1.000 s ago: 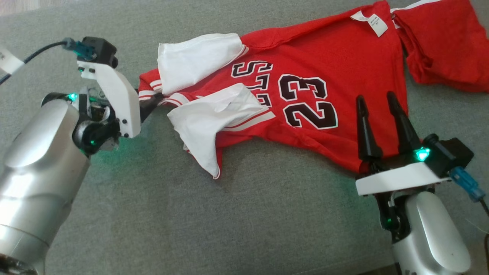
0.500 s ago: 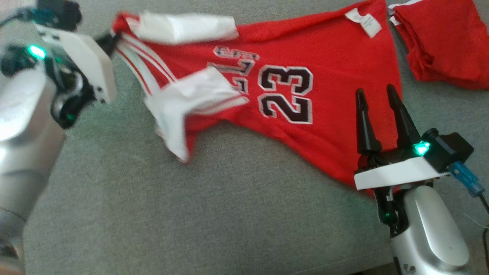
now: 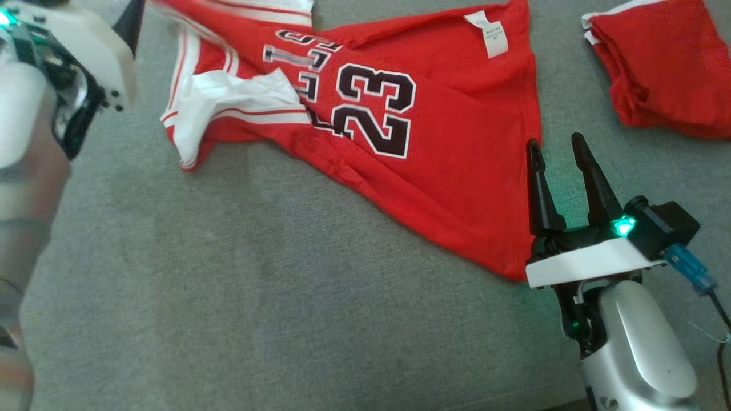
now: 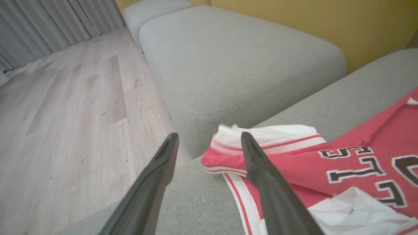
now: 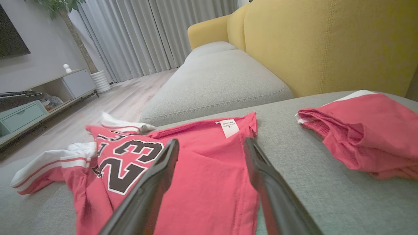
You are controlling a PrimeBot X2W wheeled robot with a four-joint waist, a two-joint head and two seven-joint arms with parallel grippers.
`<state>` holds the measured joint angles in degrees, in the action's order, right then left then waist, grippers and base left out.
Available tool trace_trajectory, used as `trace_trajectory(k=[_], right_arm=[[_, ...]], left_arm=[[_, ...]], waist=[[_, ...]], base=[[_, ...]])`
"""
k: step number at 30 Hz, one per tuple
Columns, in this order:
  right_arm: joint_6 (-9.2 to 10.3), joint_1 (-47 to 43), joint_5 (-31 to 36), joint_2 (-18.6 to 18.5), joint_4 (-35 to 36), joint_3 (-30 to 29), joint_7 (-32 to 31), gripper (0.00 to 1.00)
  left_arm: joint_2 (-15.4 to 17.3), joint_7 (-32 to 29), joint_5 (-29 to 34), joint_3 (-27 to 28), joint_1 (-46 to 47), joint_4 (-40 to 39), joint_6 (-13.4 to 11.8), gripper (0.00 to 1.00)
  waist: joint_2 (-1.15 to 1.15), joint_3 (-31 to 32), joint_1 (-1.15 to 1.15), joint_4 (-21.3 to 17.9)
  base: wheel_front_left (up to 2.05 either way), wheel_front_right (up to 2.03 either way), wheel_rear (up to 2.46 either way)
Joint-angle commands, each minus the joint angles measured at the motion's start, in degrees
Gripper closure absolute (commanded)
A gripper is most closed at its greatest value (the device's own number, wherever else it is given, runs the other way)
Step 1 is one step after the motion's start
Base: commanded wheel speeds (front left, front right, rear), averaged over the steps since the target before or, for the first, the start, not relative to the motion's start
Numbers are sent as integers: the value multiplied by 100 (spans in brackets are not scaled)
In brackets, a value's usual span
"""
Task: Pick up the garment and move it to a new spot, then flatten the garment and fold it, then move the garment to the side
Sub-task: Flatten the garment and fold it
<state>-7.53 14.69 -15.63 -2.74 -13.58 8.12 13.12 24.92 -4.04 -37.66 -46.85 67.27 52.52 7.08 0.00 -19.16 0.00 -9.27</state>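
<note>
The garment point(image 3: 445, 148) is a red jersey with white sleeves and a black "23", stretched out on the grey sofa cushion point(image 3: 285, 297). My left gripper point(image 3: 132, 23) is at the top left, by the jersey's shoulder end. In the left wrist view it point(image 4: 209, 137) stands open, with the white-trimmed shoulder point(image 4: 261, 133) lying just past its right fingertip and nothing held. My right gripper point(image 3: 553, 144) is open over the jersey's right hem edge. That red edge point(image 5: 215, 182) lies flat beneath its spread fingers point(image 5: 211, 143).
A second red garment point(image 3: 662, 68) lies bunched at the far right of the cushion point(image 5: 365, 130). The cushion's left edge drops to a wooden floor point(image 4: 65, 114). Another grey cushion point(image 4: 228, 58) and a yellow backrest point(image 5: 326, 42) lie beyond.
My left gripper pulled the jersey's shoulder end up and to the left, stretching the jersey out, then opened and let it go. The right gripper stayed almost in place.
</note>
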Motion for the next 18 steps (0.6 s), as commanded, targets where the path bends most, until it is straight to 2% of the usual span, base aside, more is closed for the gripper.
trace_trajectory(k=[1,9,14,18], right_arm=[[4,63,5,-14,157,104,33,0],[4,-142,135,-14,206,-114,-52,0],[4,-345,173,-14,262,-236,-135,0],[4,-580,224,-14,344,-296,-264,0]], left_arm=[[169,217,26,189,204,-59,-3,0],[-122,1698,-221,541,-513,-157,-252,0],[-210,1887,-406,878,-1353,-743,-514,0],[-272,1900,-321,1405,-2534,-1887,-941,0]], waist=[[0,79,0,68],[0,591,0,533],[0,889,0,852],[0,1131,0,1195]], base=[[0,0,0],[0,0,0],[0,0,0],[0,0,0]])
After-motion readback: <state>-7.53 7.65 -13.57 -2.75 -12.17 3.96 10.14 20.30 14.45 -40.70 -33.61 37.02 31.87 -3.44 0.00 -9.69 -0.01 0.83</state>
